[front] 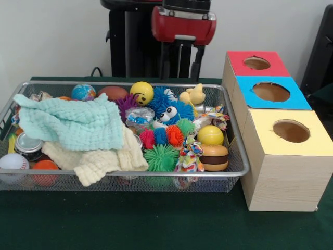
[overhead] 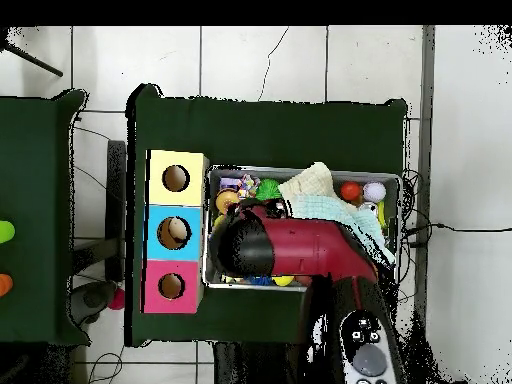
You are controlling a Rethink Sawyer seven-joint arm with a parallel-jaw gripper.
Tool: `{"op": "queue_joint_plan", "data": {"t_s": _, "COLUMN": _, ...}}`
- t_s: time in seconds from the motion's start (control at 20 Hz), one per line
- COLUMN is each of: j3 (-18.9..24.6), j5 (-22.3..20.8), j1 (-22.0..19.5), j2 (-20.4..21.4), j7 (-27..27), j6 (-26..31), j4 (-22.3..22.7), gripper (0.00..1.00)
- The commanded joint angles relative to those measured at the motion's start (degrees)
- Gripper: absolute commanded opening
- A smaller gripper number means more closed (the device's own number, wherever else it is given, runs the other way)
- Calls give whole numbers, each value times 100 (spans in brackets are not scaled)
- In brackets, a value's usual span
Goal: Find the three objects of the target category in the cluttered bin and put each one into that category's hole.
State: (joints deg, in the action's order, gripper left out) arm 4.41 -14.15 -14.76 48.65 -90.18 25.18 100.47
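The silver wire-mesh bin point(front: 125, 176) is full of clutter; it also shows in the overhead view point(overhead: 230, 170). A pale yellow-tan animal toy point(front: 193, 95) sits at the bin's far edge. I cannot pick out the orange striped toy or a third animal. The red-topped box's hole point(front: 256, 63) is on the far box of three, also seen from above point(overhead: 171, 286). My gripper point(front: 182, 70) hangs open and empty above the bin's far edge, just left of the tan toy. From above, the red arm point(overhead: 300, 248) hides it.
A mint cloth point(front: 70, 122) and a cream cloth point(front: 101, 159) cover the bin's left half. A blue googly-eyed toy point(front: 169, 112), spiky balls point(front: 161, 156), a smiley ball point(front: 141, 92) and a burger toy point(front: 214, 157) crowd the right. Blue-topped point(front: 270, 92) and yellow-topped point(front: 291, 130) boxes stand nearer.
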Motion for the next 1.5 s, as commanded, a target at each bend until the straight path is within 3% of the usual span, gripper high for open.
{"op": "queue_joint_plan", "data": {"t_s": 0.05, "j3": -400, "j5": 219, "j1": 276, "j2": -308, "j7": -1604, "j6": -326, "j4": 634, "gripper": 100}}
{"op": "queue_joint_plan", "data": {"t_s": 0.8, "j3": -522, "j5": 73, "j1": 223, "j2": -1113, "j7": -1142, "j6": -1289, "j4": 681, "gripper": 100}}
{"op": "queue_joint_plan", "data": {"t_s": 1.05, "j3": -873, "j5": 108, "j1": 490, "j2": -1310, "j7": -1255, "j6": -1471, "j4": 588, "gripper": 100}}
{"op": "queue_joint_plan", "data": {"t_s": 1.2, "j3": -1046, "j5": 243, "j1": 680, "j2": -1329, "j7": -1378, "j6": -1374, "j4": 621, "gripper": 100}}
{"op": "queue_joint_plan", "data": {"t_s": 1.5, "j3": -1026, "j5": 702, "j1": 879, "j2": -1002, "j7": -1447, "j6": -601, "j4": 920, "gripper": 100}}
